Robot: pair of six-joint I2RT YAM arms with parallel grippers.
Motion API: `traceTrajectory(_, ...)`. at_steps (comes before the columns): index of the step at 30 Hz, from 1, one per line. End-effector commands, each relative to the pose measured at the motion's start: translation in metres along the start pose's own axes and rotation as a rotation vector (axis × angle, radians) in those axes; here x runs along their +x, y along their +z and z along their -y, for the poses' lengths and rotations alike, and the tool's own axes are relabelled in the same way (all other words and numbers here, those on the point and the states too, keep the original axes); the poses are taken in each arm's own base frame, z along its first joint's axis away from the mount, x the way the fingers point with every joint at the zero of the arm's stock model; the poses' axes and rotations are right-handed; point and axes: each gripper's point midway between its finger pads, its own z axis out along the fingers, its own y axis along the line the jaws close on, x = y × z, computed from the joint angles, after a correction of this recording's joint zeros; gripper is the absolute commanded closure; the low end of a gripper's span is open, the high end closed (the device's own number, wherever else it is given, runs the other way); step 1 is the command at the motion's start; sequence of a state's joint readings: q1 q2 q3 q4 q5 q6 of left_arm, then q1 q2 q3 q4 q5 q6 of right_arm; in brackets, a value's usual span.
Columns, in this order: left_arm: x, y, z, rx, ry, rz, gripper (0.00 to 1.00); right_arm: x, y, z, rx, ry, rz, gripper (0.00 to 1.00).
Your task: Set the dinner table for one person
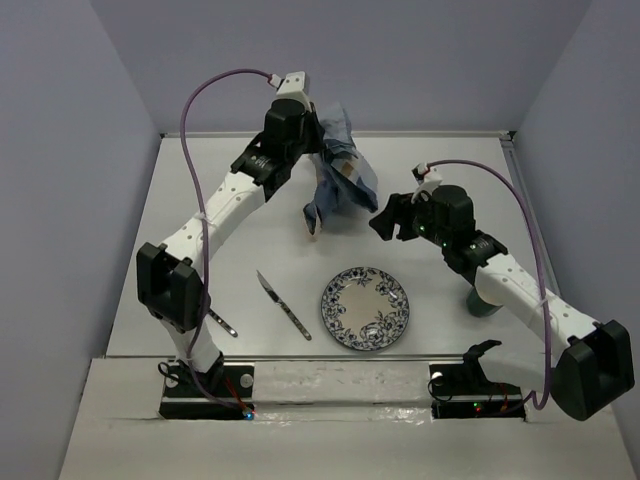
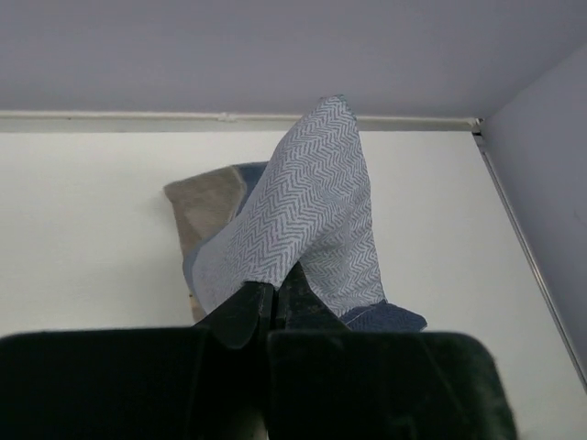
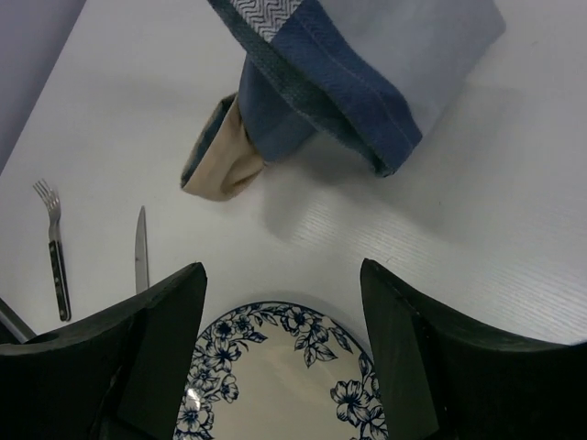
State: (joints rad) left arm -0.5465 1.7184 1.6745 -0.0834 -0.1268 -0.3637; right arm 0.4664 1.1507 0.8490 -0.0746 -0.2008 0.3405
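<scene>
Your left gripper [image 2: 275, 298] is pinched tight on the striped cloth placemat [image 1: 340, 170] and holds it up off the dinner table [image 1: 250, 260], near the middle of the far edge. The cloth hangs crumpled. Whether its beige lower end touches the tabletop cannot be told.

Your right gripper [image 3: 282, 270] is spread wide with nothing in it. It hovers just right of the hanging cloth, between the cloth and the blue floral plate [image 1: 365, 307].

The plate lies toward the near edge, about mid-width. A knife [image 1: 284, 305] lies slanted just left of it, not touching. A fork [image 1: 222, 322] lies further toward the near-left corner, partly hidden under your left arm's elbow. A dark green cup [image 1: 487, 300] stands near the right edge, mostly covered by your right forearm.

Bare tabletop shows at the far-left and far-right corners, and in the strip between plate and cloth. Walls stand close along the left, far and right edges.
</scene>
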Motion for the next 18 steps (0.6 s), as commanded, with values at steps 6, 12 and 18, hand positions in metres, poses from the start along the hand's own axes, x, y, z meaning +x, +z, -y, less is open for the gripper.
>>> traceTrajectory(6, -0.096, -0.065, 0.068, 0.11, 0.056, 0.223, 1.0, -0.055, -0.003, -0.019, -0.03, -0.081, 0.125, 0.22)
traceTrajectory(12, -0.099, -0.029, 0.066, 0.043, 0.13, 0.185, 1.0, -0.044, 0.014, -0.018, -0.044, -0.069, 0.057, 0.18)
traceTrajectory(18, -0.073, 0.062, 0.055, -0.006, 0.184, 0.091, 0.14, -0.04, 0.026, -0.013, -0.027, -0.056, 0.035, 0.2)
